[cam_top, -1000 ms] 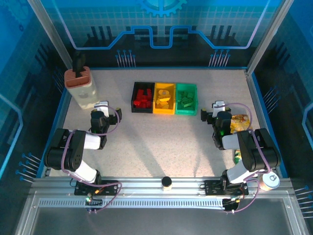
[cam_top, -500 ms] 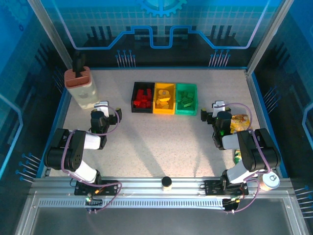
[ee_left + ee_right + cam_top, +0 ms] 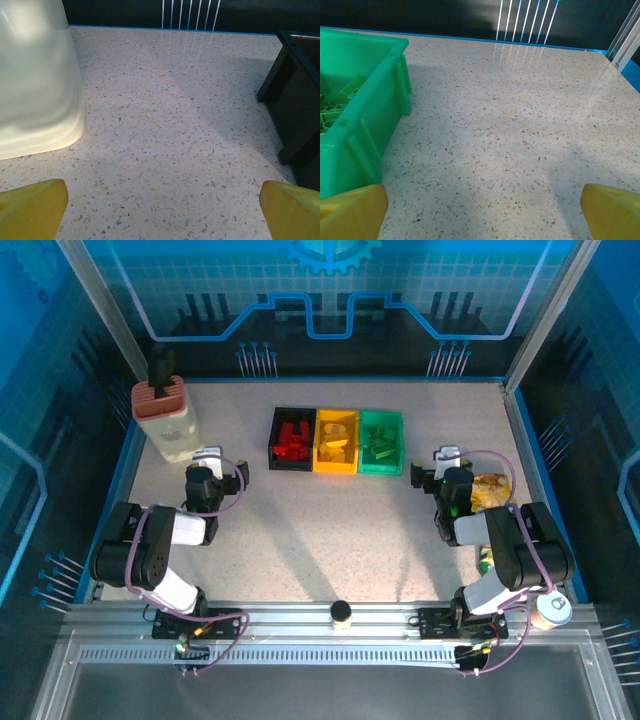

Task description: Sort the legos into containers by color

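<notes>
Speckled bench (image 3: 330, 530) inside a blue-walled cell, with three bins in a row at far centre. From left to right: black bin (image 3: 274, 440) with red legos (image 3: 292, 440), yellow bin (image 3: 334, 468) with yellow legos (image 3: 337, 443), green bin (image 3: 400, 445) with green legos (image 3: 379, 443). Sorted by colour, apparently, though too small from overhead to rule out a stray among them. Nothing loose spotted on open bench.

Left end effector (image 3: 161, 210) spread wide and empty, low over bare bench between a beige holder (image 3: 165, 420) and the black bin. Right end effector (image 3: 480, 210) equally wide and empty, just right of the green bin, near yellow snack packets (image 3: 490, 490). Probably little left beyond a last check.
</notes>
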Motion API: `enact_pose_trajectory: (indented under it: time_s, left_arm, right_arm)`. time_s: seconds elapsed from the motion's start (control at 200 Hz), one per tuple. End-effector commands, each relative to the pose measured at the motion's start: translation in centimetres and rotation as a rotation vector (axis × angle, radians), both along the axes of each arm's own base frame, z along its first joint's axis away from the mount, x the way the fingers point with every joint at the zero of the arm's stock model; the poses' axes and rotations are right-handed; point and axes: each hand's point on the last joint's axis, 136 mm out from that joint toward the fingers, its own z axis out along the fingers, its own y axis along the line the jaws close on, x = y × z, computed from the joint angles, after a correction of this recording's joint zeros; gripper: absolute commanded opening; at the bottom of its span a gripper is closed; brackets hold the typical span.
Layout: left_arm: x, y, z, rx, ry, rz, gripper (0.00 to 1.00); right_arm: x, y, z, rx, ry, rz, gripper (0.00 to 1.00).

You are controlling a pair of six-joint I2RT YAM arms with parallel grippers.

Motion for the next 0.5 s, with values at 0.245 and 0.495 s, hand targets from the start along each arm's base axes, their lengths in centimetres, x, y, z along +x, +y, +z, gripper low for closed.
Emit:
enact_pose_trajectory:
  time_s: [0.245,0.495]
  left_arm:
    - [0.6,-0.2,1.0,-0.011,-0.025,-0.014,0.99]
    - [0.5,-0.3,1.0,-0.012,-0.023,-0.016,0.99]
  right_arm:
    - [0.6,1.2,0.7,0.008,-0.006,0.074,1.00]
    - [0.6,1.2,0.6,0.008,-0.005,0.074,1.00]
